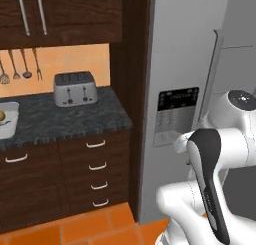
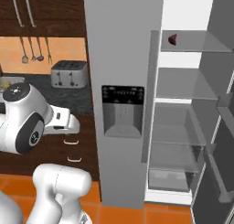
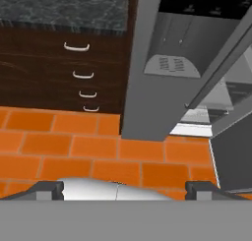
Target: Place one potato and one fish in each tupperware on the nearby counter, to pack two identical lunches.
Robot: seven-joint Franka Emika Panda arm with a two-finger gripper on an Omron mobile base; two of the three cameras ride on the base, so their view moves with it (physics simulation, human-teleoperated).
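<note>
Left base view: toaster (image 1: 75, 88) on the table (image 1: 75, 119), tupperware (image 1: 7, 120) at its left edge holding a potato (image 1: 2, 117); right base view: fridge (image 2: 123, 95) door open, shelves bare bar one dark lump (image 2: 173, 39); hand view: jaws (image 3: 126, 190) spread, empty, drawers (image 3: 81, 73) and fridge beyond them.
</note>
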